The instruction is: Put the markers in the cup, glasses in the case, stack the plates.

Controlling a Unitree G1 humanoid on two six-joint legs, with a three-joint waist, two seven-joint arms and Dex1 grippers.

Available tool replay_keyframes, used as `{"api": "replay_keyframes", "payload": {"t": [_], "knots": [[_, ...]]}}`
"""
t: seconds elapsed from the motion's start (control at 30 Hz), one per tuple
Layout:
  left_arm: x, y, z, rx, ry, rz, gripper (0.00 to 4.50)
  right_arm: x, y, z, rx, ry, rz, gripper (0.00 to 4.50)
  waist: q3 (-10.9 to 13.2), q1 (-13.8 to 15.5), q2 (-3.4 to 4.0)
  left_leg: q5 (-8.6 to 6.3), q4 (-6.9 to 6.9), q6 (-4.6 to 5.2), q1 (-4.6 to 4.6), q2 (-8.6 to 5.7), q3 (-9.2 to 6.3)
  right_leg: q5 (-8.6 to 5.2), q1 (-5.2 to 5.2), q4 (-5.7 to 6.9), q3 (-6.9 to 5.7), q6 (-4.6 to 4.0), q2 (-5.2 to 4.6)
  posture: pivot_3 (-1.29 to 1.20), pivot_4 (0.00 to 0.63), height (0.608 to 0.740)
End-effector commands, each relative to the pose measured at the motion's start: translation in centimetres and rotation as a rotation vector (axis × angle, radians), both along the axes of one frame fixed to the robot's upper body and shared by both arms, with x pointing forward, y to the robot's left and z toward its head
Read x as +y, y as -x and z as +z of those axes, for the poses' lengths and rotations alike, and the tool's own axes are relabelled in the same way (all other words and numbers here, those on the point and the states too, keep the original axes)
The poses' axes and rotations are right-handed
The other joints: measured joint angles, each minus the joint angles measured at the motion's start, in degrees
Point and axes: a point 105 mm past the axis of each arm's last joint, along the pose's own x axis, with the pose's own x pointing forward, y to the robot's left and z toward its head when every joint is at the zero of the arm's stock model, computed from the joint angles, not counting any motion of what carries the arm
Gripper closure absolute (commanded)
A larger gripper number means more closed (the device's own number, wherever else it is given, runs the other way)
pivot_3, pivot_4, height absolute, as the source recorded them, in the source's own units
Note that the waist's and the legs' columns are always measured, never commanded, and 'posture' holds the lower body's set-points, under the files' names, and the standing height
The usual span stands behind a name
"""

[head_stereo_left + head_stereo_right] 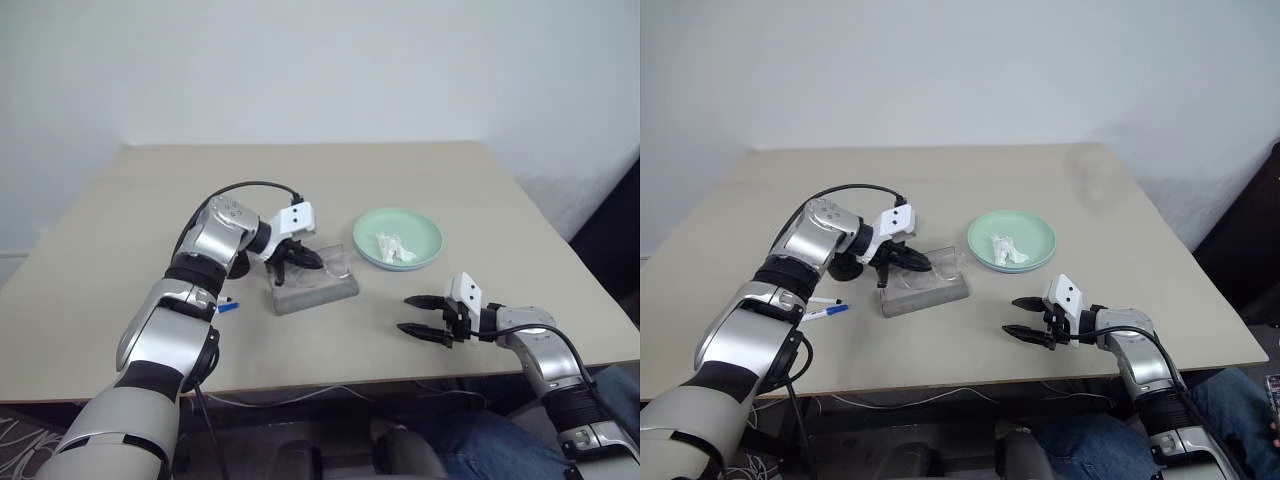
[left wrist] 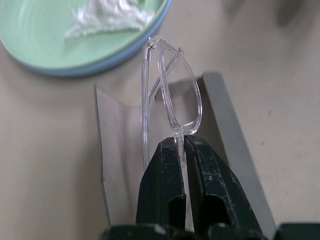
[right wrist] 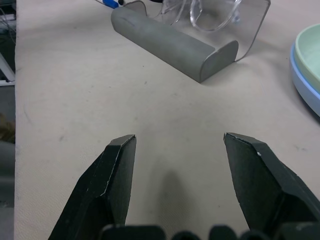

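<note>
Table (image 1: pixel 330 180): pale tan top, carrying all items noted below.

Left gripper (image 1: pixel 300 262): fingers (image 2: pixel 165 185) pinched together on the glasses (image 2: pixel 172 95), gripping the clear frame at the bridge between the lenses. The glasses hang over the open case (image 1: pixel 315 292), the folded arms pointing toward the plates. Whether the frame touches the case interior cannot be told.

Case: grey, lid raised and standing behind the tray section, lying near the table's middle, to the left of the plates. In the right wrist view the glasses sit above the tray, in front of the raised lid (image 3: pixel 250 30).

Plates (image 1: pixel 398 238): 2, already stacked — mint green on top, light blue rim (image 2: pixel 120 55) showing beneath. A crumpled white tissue (image 1: pixel 394 247) lies on the green plate. The stack stands just right of the case, apart from it.

Right gripper (image 1: pixel 422 318): fingers (image 3: pixel 117 175) well apart, empty, held low over bare table near the front edge, pointing toward the case and well clear of it.

Markers: 1 with a blue cap (image 1: pixel 826 312) lies on the table left of the case, partly hidden behind the left arm; a 2nd thin white pen (image 1: pixel 822 300) lies just beside it.

Cup (image 1: pixel 847 267): a dark form behind the left wrist, mostly hidden.
</note>
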Motion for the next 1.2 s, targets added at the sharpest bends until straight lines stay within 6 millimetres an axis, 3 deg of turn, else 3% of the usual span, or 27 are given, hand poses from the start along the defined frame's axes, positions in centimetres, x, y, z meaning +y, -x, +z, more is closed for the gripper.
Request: {"api": "replay_keyframes", "payload": {"t": [0.03, 0.67, 0.9, 1.0, 1.1, 1.2], "knots": [[0.3, -0.6, 1.4, -0.069, -0.037, -0.014, 4.37, 0.2, -0.3, 1.1, -0.053, -0.011, 0.006, 1.45, 0.0, -0.01, 0.0, 0.0, 0.0, 0.0, 0.0, 0.0, 0.0, 0.0, 0.0, 0.0, 0.0, 0.0, 0.0, 0.0, 0.0, 0.721], [0.9, 2.6, -1.9, 0.121, -0.038, -0.077, 4.37, 0.4, -0.7, 0.7, -0.055, -0.005, 0.0, 1.45, -0.02, -0.01, -0.01, 0.0, 0.04, 0.0, 0.0, 0.0, 0.01, 0.0, 0.01, 0.02, 0.0, 0.0, -0.01, 0.0, 0.0, 0.721], [0.7, 2.6, -1.7, 0.094, -0.029, -0.082, 4.37, 0.4, -0.9, 0.6, -0.057, -0.004, 0.003, 1.45, -0.02, -0.01, -0.01, 0.0, 0.05, 0.0, 0.01, 0.0, -0.01, 0.0, 0.02, 0.04, 0.01, 0.0, -0.01, 0.0, 0.0, 0.721], [0.7, 2.3, -1.5, 0.075, -0.03, -0.077, 3.79, 0.4, -0.9, 0.6, -0.059, -0.003, 0.004, 1.45, -0.02, 0.0, -0.01, 0.0, 0.06, 0.0, 0.0, 0.0, 0.0, 0.01, 0.02, 0.04, 0.01, 0.01, -0.01, 0.0, 0.0, 0.721], [0.2, 1.4, -0.7, 0.015, -0.008, -0.054, 2.78, 0.5, -1.0, 0.6, -0.061, -0.002, 0.003, 1.45, -0.02, 0.0, -0.01, 0.0, 0.06, 0.0, 0.0, 0.0, 0.0, 0.01, 0.01, 0.04, 0.01, 0.02, -0.01, 0.0, 0.0, 0.721], [-0.1, 0.8, 0.0, -0.014, 0.021, -0.034, 2.78, 0.5, -1.1, 0.5, -0.063, -0.001, 0.003, 1.45, -0.02, 0.01, -0.01, 0.0, 0.07, 0.01, 0.0, -0.01, 0.0, 0.01, 0.02, 0.05, 0.01, 0.02, -0.01, 0.0, 0.0, 0.721]]}}
